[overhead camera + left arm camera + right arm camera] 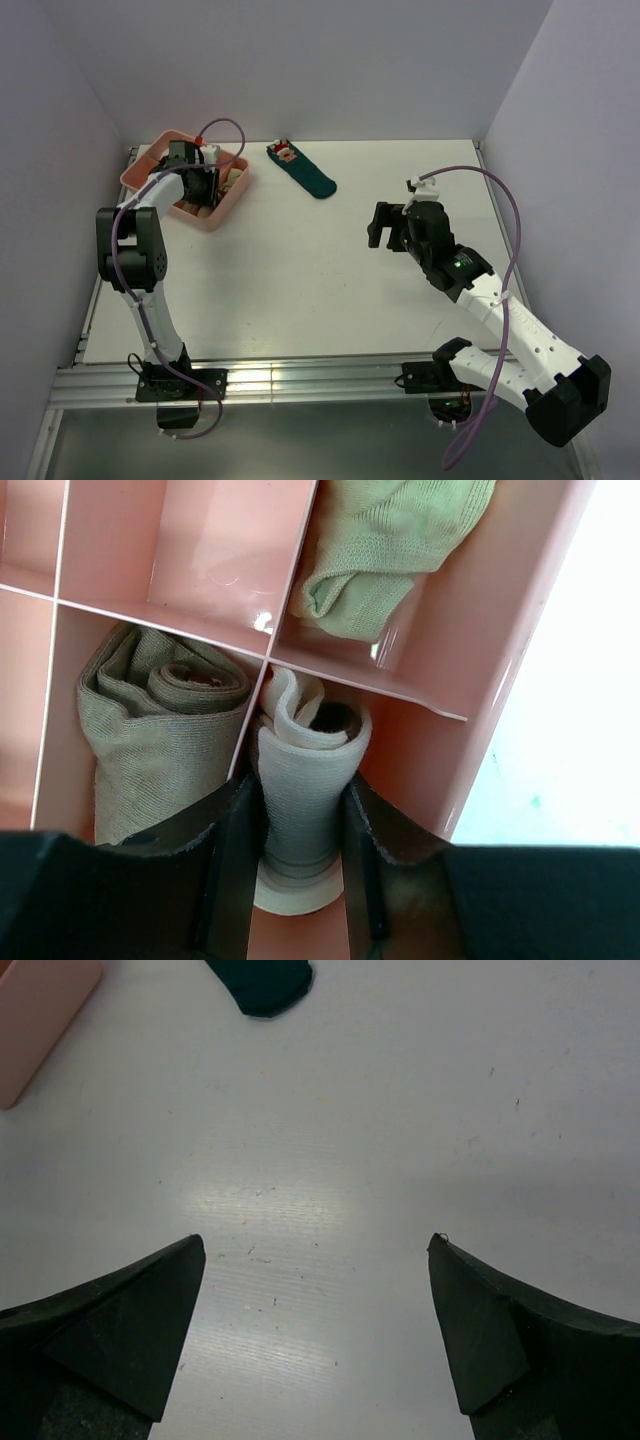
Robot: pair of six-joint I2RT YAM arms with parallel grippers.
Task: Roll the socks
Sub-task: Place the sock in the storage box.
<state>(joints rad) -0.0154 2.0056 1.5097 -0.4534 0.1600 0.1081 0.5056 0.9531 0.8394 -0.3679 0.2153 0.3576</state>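
Tray (505,670) walls fill the space ahead of the left jaws, which reach down into it. Left of the jaws, one compartment over, the tan sock (150,740) sits rolled up, with a divider between it and the fingers (235,860). Squarely between the jaws lies the banded sock (305,780), also rolled. Its long axis runs straight out along the fingers, spiral end at the far side and a darker band nearest the wrist. The jaws stand partly open, one finger against each flank of the roll. Whether they press it or merely rest against it I cannot tell. Ahead and right of them, in the next compartment, a green sock (385,550) lies bunched.

Both task socks look rolled and stowed, so the step in hand is likely the letting go. It turns on the roll lying in line with the jaws and touching both of them. A pull straight back along that axis would probably drag the roll out unless the jaws widen first.

Further right, a teal sock (303,170) lies flat on the surface (300,290), ahead and left of the right jaws. Those gape fully with nothing between them, hanging over bare surface well apart from the tray. The left arm (150,310) is by far the nearer to both rolls; the right arm (500,300) has no part in this move.
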